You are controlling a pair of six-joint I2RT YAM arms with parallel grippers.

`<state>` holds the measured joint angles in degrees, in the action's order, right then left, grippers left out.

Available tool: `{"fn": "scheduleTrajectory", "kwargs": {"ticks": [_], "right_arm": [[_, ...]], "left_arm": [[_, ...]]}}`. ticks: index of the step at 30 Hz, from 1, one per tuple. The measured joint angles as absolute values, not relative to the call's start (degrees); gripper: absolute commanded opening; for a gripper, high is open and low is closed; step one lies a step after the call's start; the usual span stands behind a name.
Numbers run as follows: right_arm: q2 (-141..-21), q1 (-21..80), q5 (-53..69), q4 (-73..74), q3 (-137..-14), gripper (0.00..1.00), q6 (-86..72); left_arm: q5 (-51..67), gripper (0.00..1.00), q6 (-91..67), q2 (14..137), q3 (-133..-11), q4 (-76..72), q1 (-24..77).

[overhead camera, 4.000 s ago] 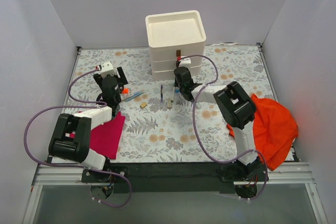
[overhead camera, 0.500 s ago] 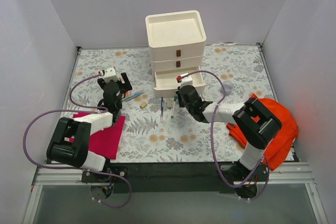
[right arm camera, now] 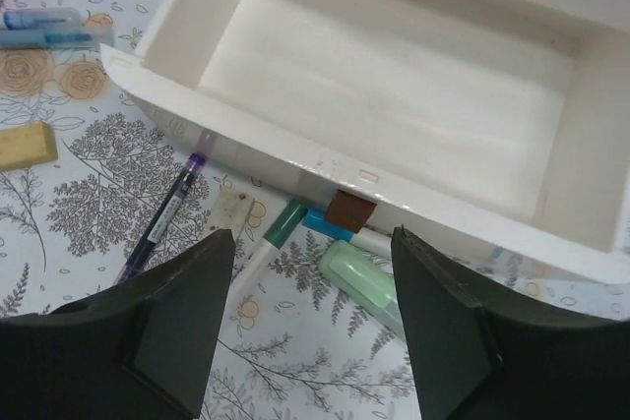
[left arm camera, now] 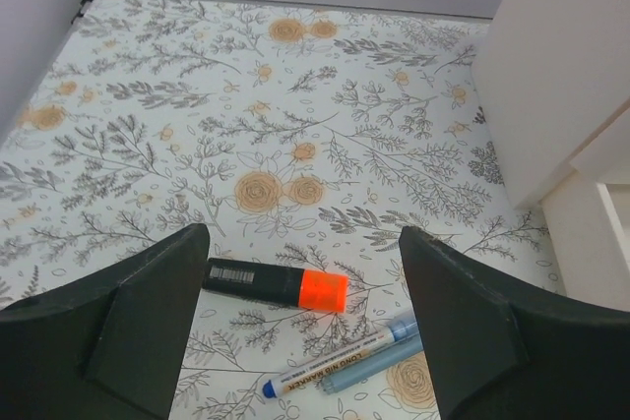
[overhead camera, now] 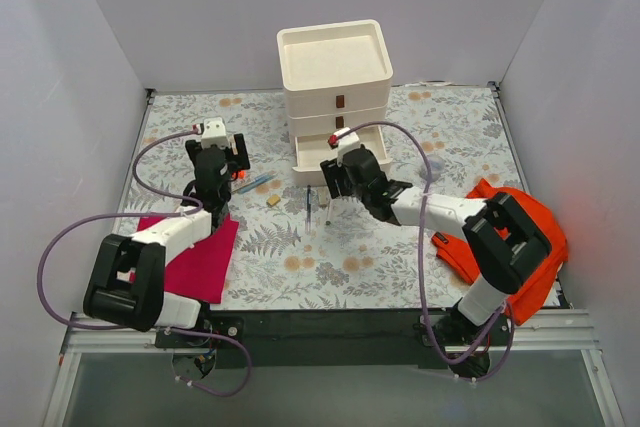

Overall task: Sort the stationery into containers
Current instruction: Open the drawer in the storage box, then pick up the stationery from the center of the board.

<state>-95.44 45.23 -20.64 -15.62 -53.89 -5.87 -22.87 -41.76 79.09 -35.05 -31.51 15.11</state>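
The containers (overhead camera: 335,77) are cream stacked drawers with a tray on top. The bottom drawer (overhead camera: 340,154) is pulled out, and the right wrist view shows it empty (right arm camera: 394,86). My right gripper (right arm camera: 310,312) is open just in front of its brown handle (right arm camera: 350,211), above a teal-capped pen (right arm camera: 266,243), a light green marker (right arm camera: 364,277) and a dark pen (right arm camera: 162,218). A tan block (right arm camera: 25,145) lies to the left. My left gripper (left arm camera: 300,341) is open over an orange-capped marker (left arm camera: 276,285) and two blue pens (left arm camera: 340,366).
A magenta cloth (overhead camera: 205,257) lies under the left arm, and an orange cloth (overhead camera: 520,237) lies at the right under the right arm. White walls enclose the floral mat (overhead camera: 300,257). The drawers' side wall (left arm camera: 551,76) stands to the right of my left gripper.
The bottom drawer, shut four seconds ago, now stands pulled out. My right gripper has opened and let go of its handle. My left gripper has shifted slightly to the right.
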Motion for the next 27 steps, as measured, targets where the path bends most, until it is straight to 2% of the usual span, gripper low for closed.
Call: {"fn": "scheduleTrajectory", "kwargs": {"ticks": [5, 8, 12, 14, 16, 23, 27], "right_arm": [[-85.17, 39.22, -10.24, -8.47, -55.92, 0.79, 0.75], [-81.14, 32.1, -1.08, -2.52, -62.04, 0.8, 4.05], [-85.43, 19.29, 5.37, 11.62, -79.77, 0.77, 10.76], [-90.0, 15.46, 6.72, 16.88, -88.16, 0.88, 14.04], [-93.91, 11.07, 9.45, 22.65, -93.23, 0.89, 17.37], [-100.88, -0.89, 16.05, 38.3, -91.35, 0.88, 26.15], [-100.99, -3.33, 17.1, 42.87, -87.53, 0.89, 30.26]], "left_arm": [[-19.42, 0.79, -37.04, 72.07, -36.84, -26.68, 14.98], [-15.46, 0.79, -35.31, 68.66, -38.81, -24.18, 14.81], [-8.99, 0.8, -32.56, 68.12, -43.0, -19.88, 14.7], [-5.85, 0.8, -31.24, 69.67, -45.87, -16.62, 14.68], [-2.0, 0.8, -29.56, 72.25, -49.19, -13.17, 14.39], [2.13, 0.81, -30.68, 78.17, -52.75, -6.46, 13.1], [0.08, 0.82, -32.03, 79.46, -52.77, -4.95, 12.56]]}}
